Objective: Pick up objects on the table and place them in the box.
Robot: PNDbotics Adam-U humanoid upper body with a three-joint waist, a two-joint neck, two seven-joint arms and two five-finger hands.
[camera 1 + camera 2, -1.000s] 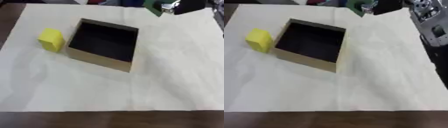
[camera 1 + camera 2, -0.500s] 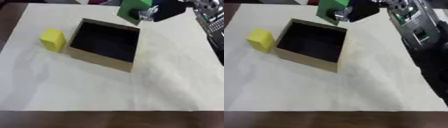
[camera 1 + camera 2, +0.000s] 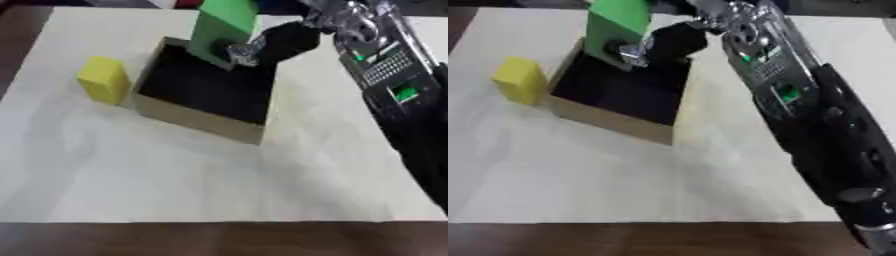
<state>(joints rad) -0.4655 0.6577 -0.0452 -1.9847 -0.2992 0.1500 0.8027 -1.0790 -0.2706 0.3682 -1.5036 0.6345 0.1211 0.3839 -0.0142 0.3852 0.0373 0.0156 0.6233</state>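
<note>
Green block held over the box
Your right hand (image 3: 271, 44) grips the green block (image 3: 223, 27) above the cardboard box (image 3: 203, 120); yellow block (image 3: 104, 79) sits beside it

We took the place for a robot test bench or lab rather than a home. What we saw was a dark wooden table (image 3: 219, 240) covered by a plain cream cloth (image 3: 219, 180), wrinkled and bare of any household clutter. On it sat only simple props: an open cardboard box (image 3: 197, 122) with a dark inside and a plain yellow block (image 3: 103, 79). Little beyond the table showed.
</note>
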